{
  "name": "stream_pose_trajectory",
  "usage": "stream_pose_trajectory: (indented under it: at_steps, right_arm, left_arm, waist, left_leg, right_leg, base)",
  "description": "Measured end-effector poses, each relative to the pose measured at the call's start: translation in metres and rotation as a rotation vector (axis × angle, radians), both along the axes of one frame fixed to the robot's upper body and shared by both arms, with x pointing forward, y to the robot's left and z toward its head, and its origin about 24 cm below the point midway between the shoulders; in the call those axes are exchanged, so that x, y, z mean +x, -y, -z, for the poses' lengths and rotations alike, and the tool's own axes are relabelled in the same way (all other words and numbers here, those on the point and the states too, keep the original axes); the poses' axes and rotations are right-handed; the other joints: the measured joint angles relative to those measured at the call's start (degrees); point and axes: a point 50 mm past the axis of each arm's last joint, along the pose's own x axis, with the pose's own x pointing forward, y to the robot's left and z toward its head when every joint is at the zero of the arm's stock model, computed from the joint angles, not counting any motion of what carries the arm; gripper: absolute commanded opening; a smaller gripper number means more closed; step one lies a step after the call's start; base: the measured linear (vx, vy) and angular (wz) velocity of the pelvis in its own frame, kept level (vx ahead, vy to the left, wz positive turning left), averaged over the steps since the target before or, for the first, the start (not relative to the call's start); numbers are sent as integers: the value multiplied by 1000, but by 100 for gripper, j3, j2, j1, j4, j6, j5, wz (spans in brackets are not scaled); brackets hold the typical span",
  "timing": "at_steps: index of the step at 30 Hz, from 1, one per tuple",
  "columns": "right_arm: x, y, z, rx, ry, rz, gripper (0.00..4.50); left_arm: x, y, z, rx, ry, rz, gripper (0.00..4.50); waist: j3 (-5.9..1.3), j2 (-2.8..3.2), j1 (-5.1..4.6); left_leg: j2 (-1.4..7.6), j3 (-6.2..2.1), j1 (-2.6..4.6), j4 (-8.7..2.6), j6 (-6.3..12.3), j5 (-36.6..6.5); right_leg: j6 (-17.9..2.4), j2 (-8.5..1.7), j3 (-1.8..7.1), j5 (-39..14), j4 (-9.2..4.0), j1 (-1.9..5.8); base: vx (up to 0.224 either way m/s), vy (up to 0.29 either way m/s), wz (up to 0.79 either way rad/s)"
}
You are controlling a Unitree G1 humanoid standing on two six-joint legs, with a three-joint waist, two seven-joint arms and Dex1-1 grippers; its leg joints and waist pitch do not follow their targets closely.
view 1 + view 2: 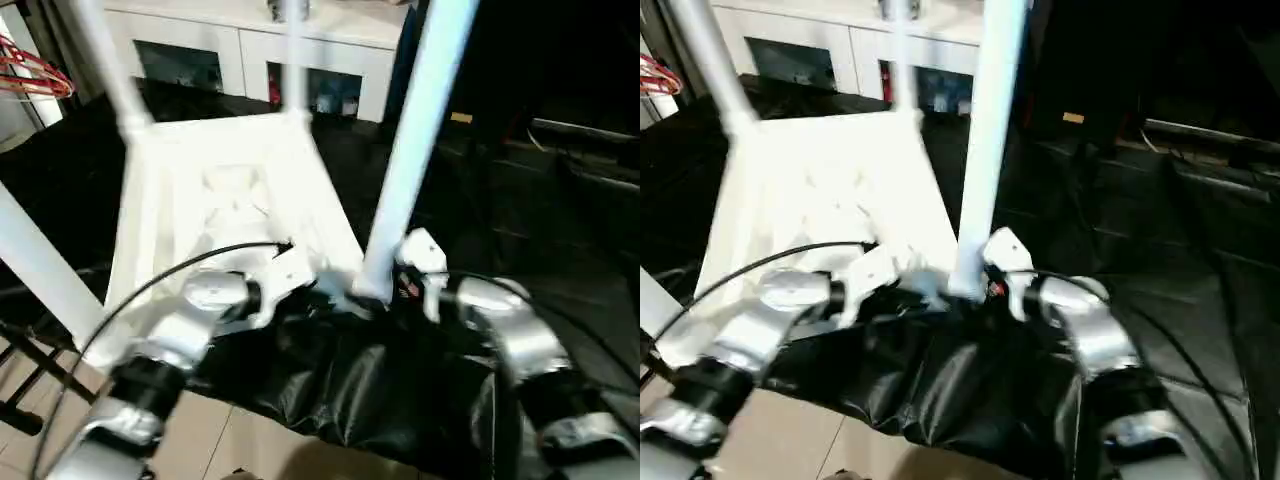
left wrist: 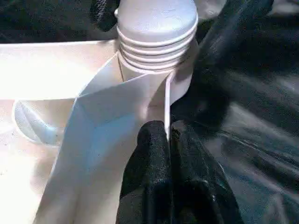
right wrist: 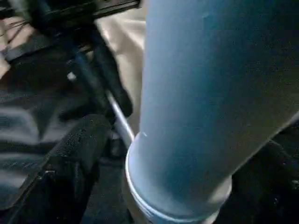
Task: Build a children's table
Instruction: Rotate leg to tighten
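At the near right corner of the upturned tabletop [image 1: 230, 200], a long white leg [image 1: 415, 150] stands in its round socket [image 2: 156, 28], with both hands gathered at its foot. The tabletop lies ribbed side up on black sheeting [image 1: 350, 390], its long axis running away from the robot toward the white cabinet [image 1: 250, 50] behind it. The legs point up out of the corners; this near one leans a little to the right as it rises, so its axis is not quite square to the tabletop.

The left hand [image 2: 168, 135] has its black fingers pressed together, pinching a thin rib of the tabletop just below the socket. The right hand [image 3: 154, 163] stands spread on either side of the leg's base, one finger [image 3: 74, 154] clear of the tube, so it does not seem to grip the leg.

The risk, as I judge it, lies in that lean. If the leg is not fully seated, with the right hand open it could tip further or lift out of the socket. A pull by the left hand on the rib could drag the whole tabletop across the slippery sheeting and rock the other legs [image 1: 110, 60]. A cable [image 1: 180, 270] looping over the left forearm lies across the tabletop and might snag on the corner.
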Motion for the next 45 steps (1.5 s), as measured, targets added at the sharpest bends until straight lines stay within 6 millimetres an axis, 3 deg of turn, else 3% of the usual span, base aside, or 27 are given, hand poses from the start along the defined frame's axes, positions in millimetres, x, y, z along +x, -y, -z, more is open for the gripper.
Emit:
stream_pose_trajectory:
  at_steps: [1,5,12,18,21,27,32,33,35,37,40,45]
  right_arm:
    - [-1,1,0,-4,-5,-19,380]
    - [-3,2,-2,-16,-18,-60,367]
    - [-8,5,-2,-52,-41,-133,294]
    - [-11,5,0,-23,-63,-121,275]
    - [-9,1,3,16,-60,-59,274]
    - [10,-17,17,131,-25,370,272]
    - [19,-32,20,162,5,613,272]
    - [20,-32,20,159,10,627,272]
    - [20,-32,19,161,13,630,328]
    - [20,-32,19,162,13,627,328]
    - [19,-29,19,156,10,579,369]
    - [13,-18,15,101,13,397,369]
  left_arm:
    - [-1,-1,0,1,-6,10,0]
    - [-3,-5,-1,4,-24,42,0]
    - [-6,-13,-2,15,-61,93,0]
    - [-6,-12,-2,4,-68,99,0]
    - [-4,-10,-1,-1,-53,61,0]
    - [15,6,2,-6,5,-175,0]
    - [22,23,2,-12,29,-302,0]
    - [23,26,2,-13,32,-308,0]
    - [22,27,2,-12,34,-307,0]
    - [22,28,3,-10,34,-301,0]
    - [20,27,3,-10,33,-281,0]
    - [12,18,1,-14,31,-200,0]
  waist:
    - [0,0,1]
    - [1,-2,9]
    - [2,-4,16]
    - [3,-6,17]
    - [3,-6,-4]
    - [1,-2,-193]
    - [-8,7,-206]
    - [-9,9,-200]
    - [-12,14,-189]
    - [-12,15,-185]
    - [-12,14,-192]
    - [-4,29,-188]
  left_leg:
    - [0,0,-1,0,0,0]
    - [0,0,-3,0,3,-2]
    - [0,0,-7,1,7,-5]
    - [0,1,-8,1,9,-7]
    - [0,1,-4,6,9,-6]
    - [1,1,15,14,2,-2]
    - [-2,1,14,4,3,-4]
    - [-3,1,13,0,5,-6]
    - [-4,1,11,-3,9,-8]
    - [-4,1,11,-4,9,-8]
    - [-4,1,9,-4,9,-8]
    - [-4,1,0,-14,11,-10]
  right_leg:
    - [0,0,0,0,-1,0]
    - [1,0,0,-1,-3,-1]
    - [1,0,-1,-1,-7,-1]
    - [1,0,-1,-1,-7,-1]
    - [0,0,-1,0,-3,-1]
    - [13,0,1,-3,2,5]
    - [-2,0,2,6,-6,7]
    - [-2,0,2,6,-13,8]
    - [1,0,3,5,-17,8]
    - [1,0,2,5,-16,7]
    - [1,0,3,5,-18,7]
    - [5,0,1,2,-21,-3]
  base:
    - [0,0,0]
    - [0,0,0]
    - [0,0,0]
    - [0,0,0]
    - [0,0,0]
    - [0,0,0]
    - [0,0,0]
    - [0,0,0]
    - [0,0,0]
    - [0,0,0]
    - [0,0,0]
    - [0,0,0]
